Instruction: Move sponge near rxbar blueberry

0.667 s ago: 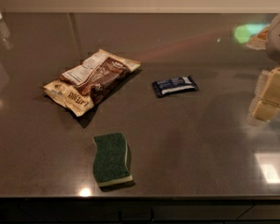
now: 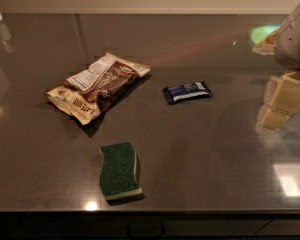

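Obs.: almost nothing is being altered against the view taken 0.7 s ago. The palm-sized sponge with dark green scouring top and pale yellow foam base [image 2: 120,170] is being left flat in the lower centre of the frame, at the same spot on the dark glossy countertop [image 2: 215,159]. The small flat dark blue rxbar blueberry wrapper with white lettering [image 2: 187,92] is likewise being left unmoved at frame centre, up and to the right of the sponge and well apart from it. The crinkled brown-and-tan snack bag [image 2: 97,86] is lying at centre left, also unshifted.

The robot's cream-coloured blocky gripper [image 2: 282,106] is being held at the right edge of the frame, well above the countertop and at most marginally displaced. Nothing is being carried in it. It is fully open.

Judgement: the task is being kept at its very start. The sponge is not yet being approached. A reach toward the lower centre is being called for next, the gripper being far from the sponge.
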Motion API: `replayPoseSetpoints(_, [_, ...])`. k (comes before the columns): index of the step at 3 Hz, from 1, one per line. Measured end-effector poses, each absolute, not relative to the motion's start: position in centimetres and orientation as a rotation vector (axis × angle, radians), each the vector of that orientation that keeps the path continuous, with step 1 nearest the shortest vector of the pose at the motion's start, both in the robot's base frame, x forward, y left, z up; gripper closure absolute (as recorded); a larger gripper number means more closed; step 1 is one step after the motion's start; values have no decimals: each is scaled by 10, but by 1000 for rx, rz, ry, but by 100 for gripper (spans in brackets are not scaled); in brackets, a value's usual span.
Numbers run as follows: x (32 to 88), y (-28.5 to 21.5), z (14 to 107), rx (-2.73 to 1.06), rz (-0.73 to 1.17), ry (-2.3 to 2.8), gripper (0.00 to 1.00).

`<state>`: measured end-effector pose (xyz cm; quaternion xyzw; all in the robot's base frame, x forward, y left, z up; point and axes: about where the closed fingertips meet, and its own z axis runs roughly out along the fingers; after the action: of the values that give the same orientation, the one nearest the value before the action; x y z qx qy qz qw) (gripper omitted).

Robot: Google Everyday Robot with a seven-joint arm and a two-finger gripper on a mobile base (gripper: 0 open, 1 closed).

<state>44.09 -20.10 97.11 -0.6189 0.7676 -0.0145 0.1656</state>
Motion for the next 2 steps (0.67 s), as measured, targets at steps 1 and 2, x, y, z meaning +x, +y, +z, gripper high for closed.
replayPoseSetpoints(1, [443,-177,953,-1790,70,2119,0])
replayPoseSetpoints(2, [439,-145,931,-1818,210,2033,0])
